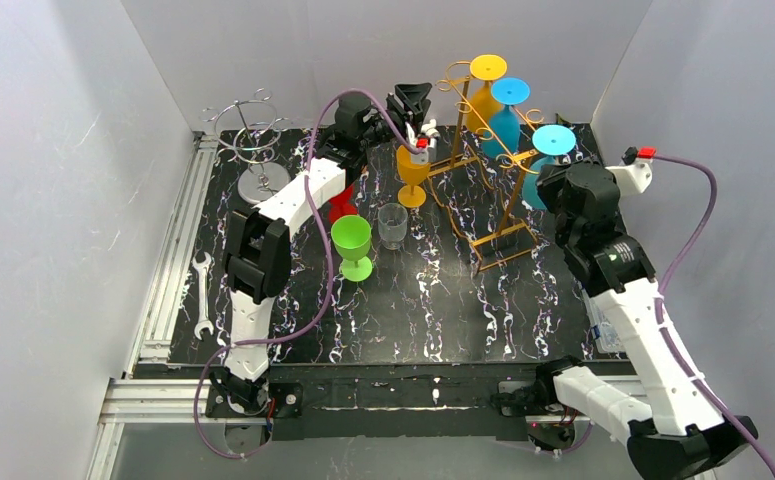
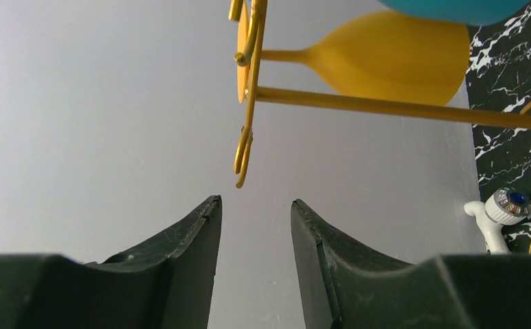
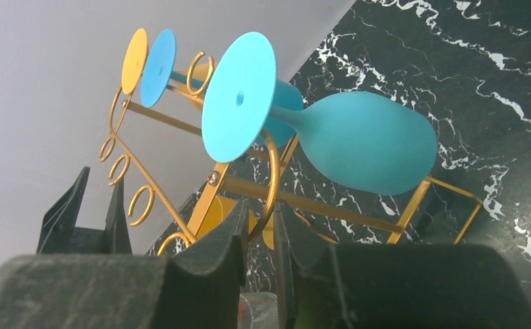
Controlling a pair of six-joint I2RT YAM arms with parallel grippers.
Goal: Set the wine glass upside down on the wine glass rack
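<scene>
An orange wine glass [image 1: 411, 168] is standing upright near the table's [image 1: 463, 310] far edge, just beside the left end of the gold wine glass rack [image 2: 386, 106] — not yet turned over, not yet hung. The left gripper [image 2: 255, 201] is hovering close to its rim, jaws partly apart and gripping nothing. Across the rack, the right gripper [image 3: 260, 204] is sitting nearly closed, apparently pinching a gold wire loop (likely steadying the frame). A yellow glass [image 1: 488, 68], blue glass [image 1: 510, 92] and cyan glass [image 1: 553, 140] are hanging bowl-down on the rails. A green glass [image 1: 351, 240] and a clear glass [image 1: 393, 225] are waiting upright toward the table's middle — grasping, inverting and hanging are all looking undone.
</scene>
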